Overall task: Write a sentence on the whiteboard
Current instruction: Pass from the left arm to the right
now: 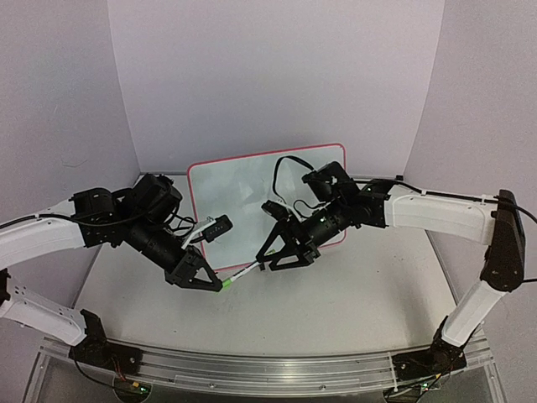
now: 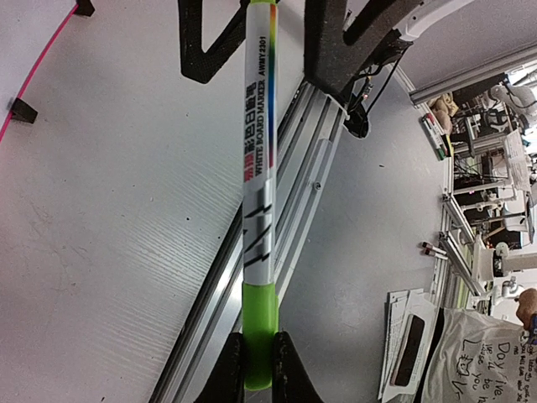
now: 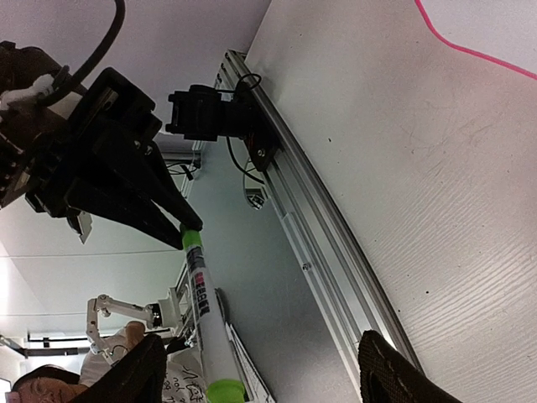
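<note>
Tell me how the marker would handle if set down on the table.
Probably stiff: the marker spans straight from the left gripper without sagging. Its round, smooth barrel looks apt to roll and slip on the table.

The left arm [image 1: 42, 235] comes in from the left side, bent at the elbow, with its forearm rising slightly toward the middle. Its wrist tips the left gripper [image 1: 220, 285] down and to the right, and the two fingers [image 2: 225, 369] are pinched tight on one green end of a marker [image 1: 243, 273]. The right arm [image 1: 436, 214] climbs from its base to a high elbow, then stretches leftward almost level. The right gripper [image 1: 265, 262] faces the left one, nearly tip to tip, with its jaws spread wide and one finger [image 3: 126, 374] on each side of the marker's other end. I can't tell whether either finger touches it.
</note>
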`<state>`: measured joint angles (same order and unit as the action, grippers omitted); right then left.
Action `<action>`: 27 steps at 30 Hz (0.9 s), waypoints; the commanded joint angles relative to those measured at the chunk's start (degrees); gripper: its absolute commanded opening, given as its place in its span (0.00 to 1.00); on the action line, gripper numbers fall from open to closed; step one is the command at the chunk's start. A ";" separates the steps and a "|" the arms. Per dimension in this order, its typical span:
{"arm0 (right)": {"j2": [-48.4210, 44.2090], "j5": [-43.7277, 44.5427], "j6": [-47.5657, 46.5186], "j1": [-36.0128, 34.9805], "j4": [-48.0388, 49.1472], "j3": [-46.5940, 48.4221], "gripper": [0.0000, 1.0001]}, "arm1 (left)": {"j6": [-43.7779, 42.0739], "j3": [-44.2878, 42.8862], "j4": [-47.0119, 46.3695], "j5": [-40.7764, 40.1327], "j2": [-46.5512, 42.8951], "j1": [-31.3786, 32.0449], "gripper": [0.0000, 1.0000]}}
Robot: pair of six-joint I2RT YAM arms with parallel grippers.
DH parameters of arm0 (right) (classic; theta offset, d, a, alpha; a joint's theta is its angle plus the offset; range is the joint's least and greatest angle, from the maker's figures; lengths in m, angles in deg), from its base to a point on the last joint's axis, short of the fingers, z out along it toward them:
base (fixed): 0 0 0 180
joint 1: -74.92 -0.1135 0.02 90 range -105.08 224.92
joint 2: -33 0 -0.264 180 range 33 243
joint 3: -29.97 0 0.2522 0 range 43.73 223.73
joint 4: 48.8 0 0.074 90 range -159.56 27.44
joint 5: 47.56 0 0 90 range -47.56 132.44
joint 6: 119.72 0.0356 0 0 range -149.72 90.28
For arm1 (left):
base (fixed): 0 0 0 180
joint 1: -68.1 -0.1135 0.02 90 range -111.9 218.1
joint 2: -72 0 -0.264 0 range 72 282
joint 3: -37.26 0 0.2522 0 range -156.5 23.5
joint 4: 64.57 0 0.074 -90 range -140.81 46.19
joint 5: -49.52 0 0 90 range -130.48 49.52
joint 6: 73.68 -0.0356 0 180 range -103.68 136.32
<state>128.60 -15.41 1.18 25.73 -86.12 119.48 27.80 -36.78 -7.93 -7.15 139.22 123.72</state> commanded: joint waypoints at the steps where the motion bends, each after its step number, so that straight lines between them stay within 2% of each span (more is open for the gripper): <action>1: 1.02 -2.77 0.88 -0.56 2.78 1.84 0.74 | -2.62 -3.65 -1.89 3.72 2.13 1.31 0.00; 14: -0.18 -5.51 2.18 -1.84 4.72 0.54 0.68 | -8.12 -8.70 1.02 5.03 8.54 2.39 0.00; 27: -2.26 -5.54 3.12 -4.91 6.61 -1.93 0.62 | -10.75 -10.05 0.91 3.91 11.52 2.39 0.00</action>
<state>128.99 -20.04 3.92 22.05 -81.57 118.31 19.03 -43.94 -6.46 -3.09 150.75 125.93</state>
